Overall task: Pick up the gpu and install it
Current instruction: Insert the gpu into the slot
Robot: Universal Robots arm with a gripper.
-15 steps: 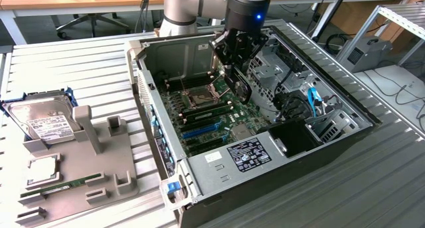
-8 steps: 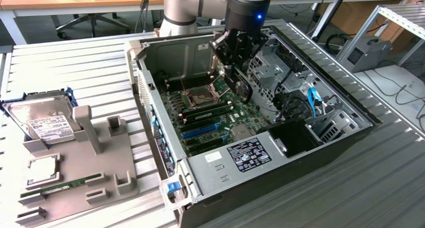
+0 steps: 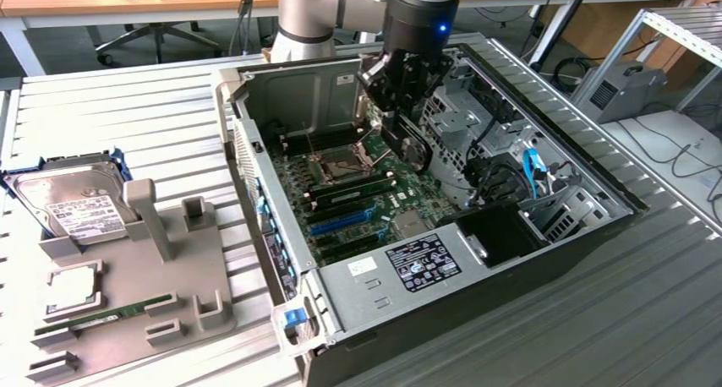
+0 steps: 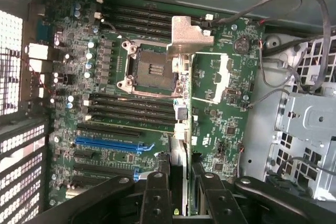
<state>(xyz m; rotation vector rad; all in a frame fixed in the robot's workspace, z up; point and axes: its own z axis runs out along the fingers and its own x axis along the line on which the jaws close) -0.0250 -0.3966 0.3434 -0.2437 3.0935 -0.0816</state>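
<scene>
Holding the gpu (image 4: 182, 129) edge-on, I have my end effector (image 4: 178, 184) partway closed, its fingers (image 4: 156, 192) pressing the card from either side. The grip looks firm to me, and nothing else is in hand. The card hangs inside the open computer case (image 3: 451, 273), above the motherboard (image 4: 110, 103) and, as far as I can tell, not touching it. Its silver bracket (image 4: 188, 34) is the end farthest from my wrist and sits near the cpu socket (image 4: 152, 66). By my reckoning the pick is done and the step in hand is the carry to the slot: the card is over the board but not seated. Its length runs across the long expansion slots, not along them, and the blue slot (image 4: 107, 144) lies off to one side. Seating therefore calls for a turn of the wrist, the card's contact edge lined up over a slot, and the bracket squared to the case's rear opening before any push. The hard drive (image 3: 73, 211) and memory stick (image 3: 107, 313) rest on the grey holder (image 3: 152, 260) on the bench (image 3: 124, 108), well apart from the case.
</scene>
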